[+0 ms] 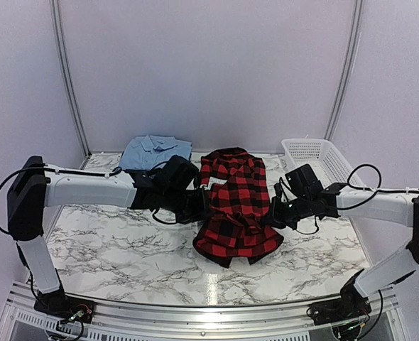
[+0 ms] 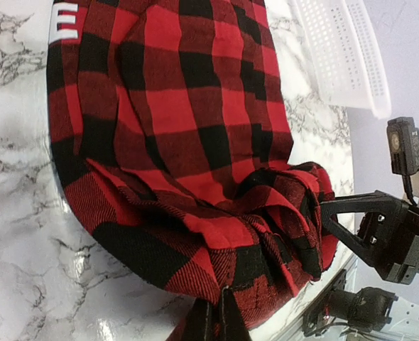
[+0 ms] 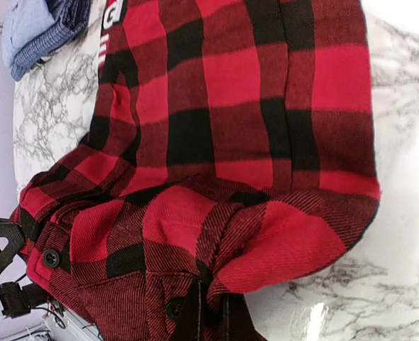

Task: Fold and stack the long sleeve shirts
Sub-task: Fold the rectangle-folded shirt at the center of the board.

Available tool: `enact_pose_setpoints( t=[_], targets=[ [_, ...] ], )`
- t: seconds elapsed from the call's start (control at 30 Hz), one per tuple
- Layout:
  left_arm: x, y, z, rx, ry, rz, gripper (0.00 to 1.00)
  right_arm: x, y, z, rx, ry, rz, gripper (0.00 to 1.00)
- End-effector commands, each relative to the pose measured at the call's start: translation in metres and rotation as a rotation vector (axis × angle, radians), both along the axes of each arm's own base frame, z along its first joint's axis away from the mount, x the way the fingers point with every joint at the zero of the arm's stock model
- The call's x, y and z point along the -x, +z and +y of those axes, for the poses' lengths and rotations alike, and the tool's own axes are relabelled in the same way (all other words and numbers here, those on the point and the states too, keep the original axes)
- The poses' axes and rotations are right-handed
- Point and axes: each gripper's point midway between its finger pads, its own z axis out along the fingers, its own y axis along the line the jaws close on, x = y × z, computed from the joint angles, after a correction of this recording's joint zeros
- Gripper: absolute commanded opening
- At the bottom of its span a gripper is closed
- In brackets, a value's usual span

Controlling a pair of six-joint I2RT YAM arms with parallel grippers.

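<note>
Roughly at the back left of the marble desk (image 1: 124,249) lies a folded light blue collared shirt (image 1: 153,150). The right wrist view shows a dark blue checked shirt (image 3: 60,32) lying together with it; which one is on top is hard to tell.

Just right of these, the left end effector (image 1: 199,206) reaches in from the left. Its fingers are pinched narrow on the left edge of the red-and-black buffalo-plaid shirt (image 1: 234,206). In the left wrist view the two dark fingertips (image 2: 213,320) meet at the bottom of the picture with a fold of plaid cloth between them.

The plaid shirt sits in the middle of the desk between the two arms, its far part flat and its near part bunched into thick folds. White block letters (image 2: 65,21) show about midway along its left edge, only partly in view.

On the shirt's right edge the right end effector (image 1: 275,213) is likewise closed narrow on the fabric, its fingertips (image 3: 206,316) clamping a rolled fold beside two dark buttons.

Farther right, at the back right corner, stands a white plastic mesh basket (image 1: 316,153), apart from the plaid shirt.
</note>
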Motion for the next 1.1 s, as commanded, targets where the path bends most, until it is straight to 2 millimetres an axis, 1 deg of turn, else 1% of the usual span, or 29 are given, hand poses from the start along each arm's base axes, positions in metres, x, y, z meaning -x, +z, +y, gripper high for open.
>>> enact_pose_setpoints(
  t=[0.0, 0.03, 0.07, 0.1, 0.13, 0.23, 0.27, 0.37, 0.43, 0.47, 0.5, 0.53, 0.6, 0.63, 0.67, 0.7, 0.73, 0.8, 0.87, 0.97, 1.07],
  targets=[
    [-0.028, -0.008, 0.002, -0.022, 0.008, 0.011, 0.00, -0.037, 0.014, -0.002, -0.019, 0.001, -0.047, 0.00],
    [-0.036, -0.011, 0.001, -0.022, 0.011, 0.013, 0.00, -0.046, 0.013, -0.004, -0.017, -0.007, -0.048, 0.00],
    [-0.044, -0.010, 0.001, -0.015, 0.021, 0.012, 0.00, -0.053, 0.012, -0.006, -0.016, -0.011, -0.044, 0.00],
    [-0.052, -0.014, 0.001, -0.012, 0.028, 0.022, 0.00, -0.061, 0.009, -0.006, -0.019, -0.014, -0.042, 0.00],
    [-0.060, -0.022, 0.002, -0.017, 0.038, 0.033, 0.00, -0.068, 0.006, -0.007, -0.022, -0.015, -0.040, 0.00],
    [-0.086, -0.032, 0.005, -0.019, 0.064, 0.036, 0.00, -0.087, -0.001, -0.010, -0.031, -0.026, -0.041, 0.00],
    [-0.092, -0.036, 0.006, -0.020, 0.068, 0.039, 0.00, -0.092, -0.008, -0.010, -0.031, -0.028, -0.032, 0.00],
    [-0.110, -0.046, 0.009, -0.019, 0.086, 0.047, 0.00, -0.105, -0.013, -0.009, -0.041, -0.017, -0.038, 0.01],
    [-0.117, -0.052, 0.012, -0.018, 0.089, 0.048, 0.01, -0.111, -0.012, -0.008, -0.032, -0.013, -0.056, 0.05],
    [-0.119, -0.053, 0.012, -0.017, 0.088, 0.042, 0.04, -0.114, -0.010, -0.008, -0.027, -0.010, -0.068, 0.08],
    [-0.121, -0.054, 0.012, -0.015, 0.083, 0.038, 0.10, -0.117, -0.008, -0.008, -0.020, -0.008, -0.083, 0.13],
    [-0.122, -0.053, 0.013, -0.011, 0.079, 0.033, 0.21, -0.119, -0.006, -0.009, -0.012, -0.008, -0.095, 0.20],
    [-0.124, -0.046, 0.017, -0.011, 0.082, 0.010, 0.36, -0.121, -0.002, -0.010, -0.003, -0.004, -0.113, 0.36],
    [-0.126, -0.040, 0.020, -0.014, 0.086, -0.010, 0.49, -0.120, 0.001, -0.012, 0.005, 0.001, -0.125, 0.40],
    [-0.128, -0.033, 0.023, -0.016, 0.087, -0.030, 0.57, -0.120, 0.004, -0.014, 0.019, 0.002, -0.138, 0.44],
    [-0.130, -0.027, 0.027, -0.019, 0.087, -0.053, 0.64, -0.119, 0.007, -0.018, 0.041, -0.001, -0.152, 0.48],
    [-0.131, -0.018, 0.029, -0.015, 0.085, -0.073, 0.67, -0.118, 0.009, -0.023, 0.066, -0.002, -0.168, 0.50],
    [-0.130, -0.009, 0.036, -0.028, 0.086, -0.101, 0.69, -0.111, 0.014, -0.032, 0.129, -0.004, -0.193, 0.51],
    [-0.126, -0.008, 0.045, -0.052, 0.089, -0.110, 0.69, -0.106, 0.020, -0.045, 0.226, -0.023, -0.220, 0.51],
    [-0.111, -0.019, 0.052, -0.065, 0.068, -0.076, 0.67, -0.094, 0.021, -0.055, 0.268, -0.018, -0.230, 0.52],
    [-0.090, -0.032, 0.055, -0.069, 0.035, -0.038, 0.66, -0.077, 0.015, -0.051, 0.248, 0.036, -0.239, 0.55]
  ],
)
